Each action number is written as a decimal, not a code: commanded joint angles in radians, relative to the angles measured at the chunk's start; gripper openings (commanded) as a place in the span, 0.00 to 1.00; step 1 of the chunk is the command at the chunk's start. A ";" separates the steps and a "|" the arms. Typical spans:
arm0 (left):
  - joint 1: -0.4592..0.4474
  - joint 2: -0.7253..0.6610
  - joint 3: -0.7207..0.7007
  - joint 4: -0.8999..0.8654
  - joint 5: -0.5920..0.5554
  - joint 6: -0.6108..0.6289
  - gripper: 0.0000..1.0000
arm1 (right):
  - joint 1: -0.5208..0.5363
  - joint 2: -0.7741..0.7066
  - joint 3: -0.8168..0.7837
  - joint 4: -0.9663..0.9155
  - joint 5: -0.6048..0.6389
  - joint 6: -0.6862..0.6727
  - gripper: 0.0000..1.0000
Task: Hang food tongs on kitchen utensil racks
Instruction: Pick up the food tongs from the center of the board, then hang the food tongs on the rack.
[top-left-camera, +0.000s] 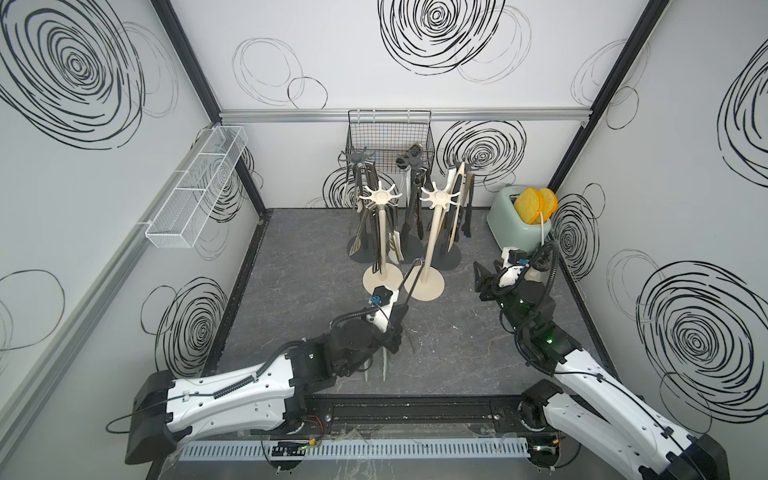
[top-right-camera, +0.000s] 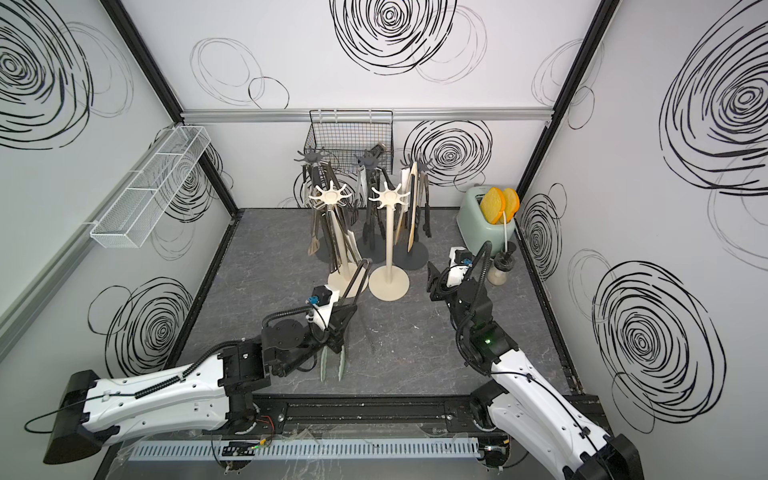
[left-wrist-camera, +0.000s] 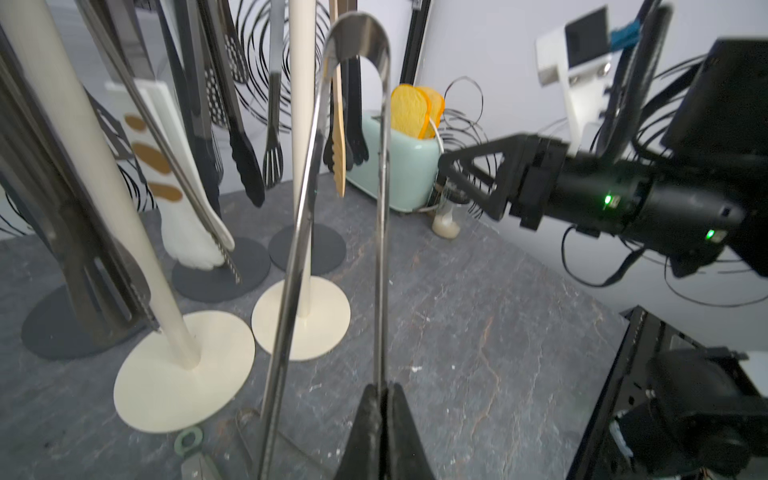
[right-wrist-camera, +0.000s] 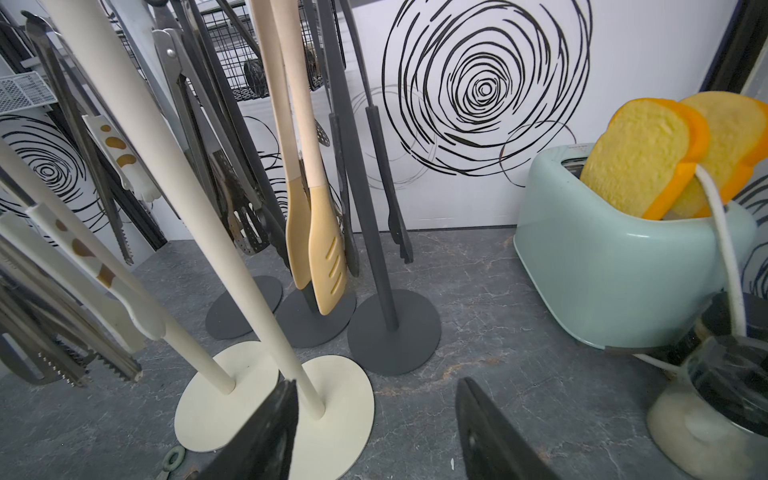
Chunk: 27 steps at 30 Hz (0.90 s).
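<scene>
Pinching steel tongs (left-wrist-camera: 291, 270) by one arm, left tool (left-wrist-camera: 382, 390) clamped tight; bend kept uppermost, likely for hooking. Tongs centre frame, beside cream rack (top-left-camera: 430, 241). Right tool (right-wrist-camera: 376, 386) agape, empty.

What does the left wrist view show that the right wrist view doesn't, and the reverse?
Left wrist only: the left pincer shut on one arm of steel tongs, and the right arm from outside. Right wrist only: the black wire basket and white mesh tray. Both: the cream racks, hung tongs, the mint toaster with bread.
</scene>
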 joint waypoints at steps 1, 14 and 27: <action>0.016 0.056 0.071 0.250 -0.064 0.129 0.00 | -0.009 -0.002 -0.014 0.000 -0.008 0.007 0.63; 0.254 0.260 0.260 0.394 0.255 0.064 0.00 | -0.026 0.037 -0.007 0.011 -0.034 -0.006 0.62; 0.390 0.367 0.323 0.442 0.441 -0.006 0.00 | -0.043 0.086 0.007 0.028 -0.072 -0.011 0.62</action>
